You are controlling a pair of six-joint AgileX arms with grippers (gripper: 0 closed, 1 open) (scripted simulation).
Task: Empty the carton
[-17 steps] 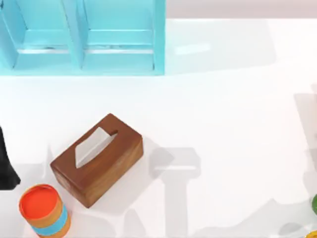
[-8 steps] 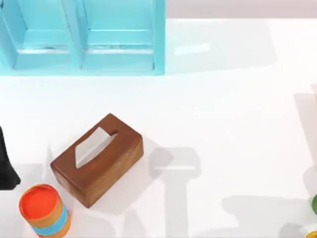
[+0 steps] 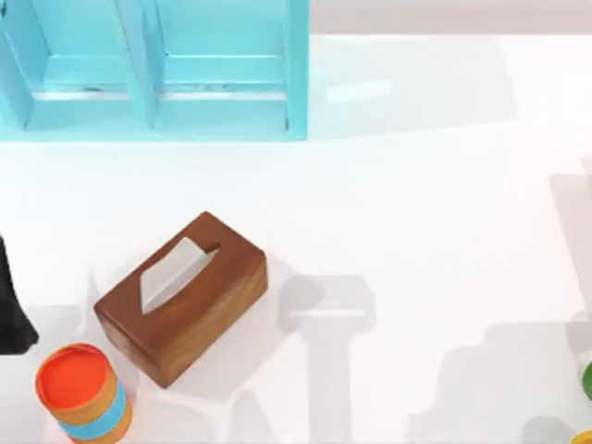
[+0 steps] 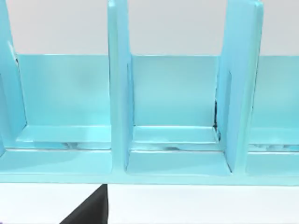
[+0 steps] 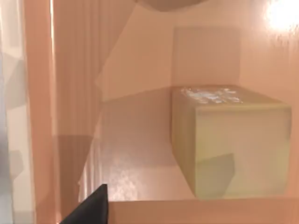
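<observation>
So the right wrist view is the only one looking into the carton (image 5: 140,116): peach-coloured walls and floor, with one pale yellowish-green box (image 5: 233,144) sitting on the floor inside, pushed toward one side wall. A dark fingertip of the right gripper (image 5: 91,207) pokes into the edge of that shot, and I honestly can't tell whether its fingers are apart or closed. The top view gives the table (image 3: 416,203) instead: one brown wooden tissue box (image 3: 182,296) left of centre with a white tissue (image 3: 171,271) sticking out of its slot, and one orange-lidded striped canister (image 3: 81,393) just beside the box's near-left corner, not quite touching. One light blue shelf unit (image 3: 153,69) stands at the far left, showing two open bays from above. At the far left edge there's a black bit of the left arm (image 3: 11,305). The left wrist view faces that same shelf head-on and shows three bays split by two upright dividers, plus a dark fingertip of the left gripper (image 4: 88,212); can't tell its state either.
</observation>
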